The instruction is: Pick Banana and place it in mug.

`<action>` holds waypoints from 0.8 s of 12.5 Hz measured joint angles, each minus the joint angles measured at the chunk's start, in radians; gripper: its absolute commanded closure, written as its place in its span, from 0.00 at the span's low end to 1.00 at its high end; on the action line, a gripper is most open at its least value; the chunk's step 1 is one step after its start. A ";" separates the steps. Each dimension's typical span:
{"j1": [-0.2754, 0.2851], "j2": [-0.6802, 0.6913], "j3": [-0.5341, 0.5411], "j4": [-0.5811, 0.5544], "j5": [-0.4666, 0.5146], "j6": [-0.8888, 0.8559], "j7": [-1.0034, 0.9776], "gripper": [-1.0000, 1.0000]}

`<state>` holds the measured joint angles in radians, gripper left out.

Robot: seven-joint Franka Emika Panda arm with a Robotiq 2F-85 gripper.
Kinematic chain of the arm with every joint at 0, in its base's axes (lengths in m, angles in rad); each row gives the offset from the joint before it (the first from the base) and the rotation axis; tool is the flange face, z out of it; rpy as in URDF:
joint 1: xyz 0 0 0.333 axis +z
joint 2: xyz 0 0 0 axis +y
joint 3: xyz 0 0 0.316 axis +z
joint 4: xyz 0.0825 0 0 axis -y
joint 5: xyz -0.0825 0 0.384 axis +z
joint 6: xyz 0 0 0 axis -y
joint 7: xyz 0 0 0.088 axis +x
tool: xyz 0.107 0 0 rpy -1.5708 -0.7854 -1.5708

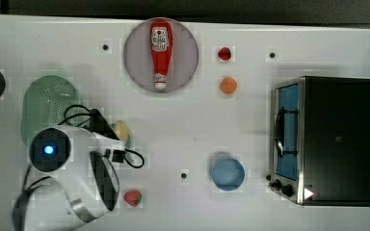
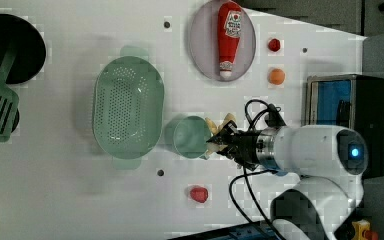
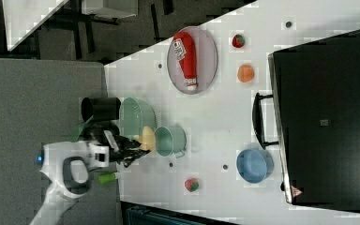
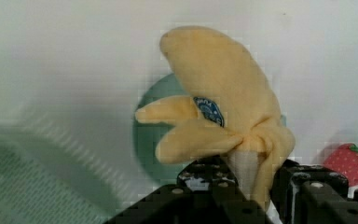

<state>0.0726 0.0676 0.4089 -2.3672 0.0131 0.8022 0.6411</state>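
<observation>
**Banana held over the mug, with little room to spare**

The claw [image 4: 242, 186] is clamped on the banana [image 4: 223, 102], pinching it low down by its pale stalk end, so most of the soft yellow body and its loose peel flaps stand free beyond the jaws. In the wrist view the green mug [image 4: 149, 140] lies behind the fruit, largely covered by it. In the left view the banana [image 2: 219, 131] sits at the mug's rim on the arm's side, not plainly over the middle of the mug [image 2: 187, 136]. The right view agrees: the banana [image 3: 146, 138] hangs against the mouth of the mug [image 3: 168, 140], between it and the claw [image 3: 133, 149].

The mug stands toward the middle of the bench, just beside the big green colander [image 2: 127, 107], well apart from the blue cup [image 1: 227, 173] and the toaster oven [image 1: 335, 139] at the far end. A strawberry [image 1: 132, 197] lies near the bench's front edge.

The likeliest slip, to my eye, is letting go while the fruit is off-centre. It would catch the rim, tip, and fall onto the bench. The splayed flaps could also snag the rim and leave it perched across the top. A low approach risks the jaws nudging the light mug against the colander or knocking it over.
</observation>
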 measured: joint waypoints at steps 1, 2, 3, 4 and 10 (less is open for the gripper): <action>0.000 0.014 0.004 -0.037 -0.002 0.015 0.041 0.76; 0.001 0.029 0.005 -0.057 -0.002 0.026 0.057 0.74; 0.001 0.035 0.011 -0.070 -0.002 0.038 0.066 0.64; -0.001 0.034 0.017 -0.070 0.002 0.046 0.076 0.53; 0.009 0.014 0.022 -0.027 0.004 0.082 0.113 0.00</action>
<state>0.0813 0.0818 0.4307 -2.3945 0.0172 0.8838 0.7544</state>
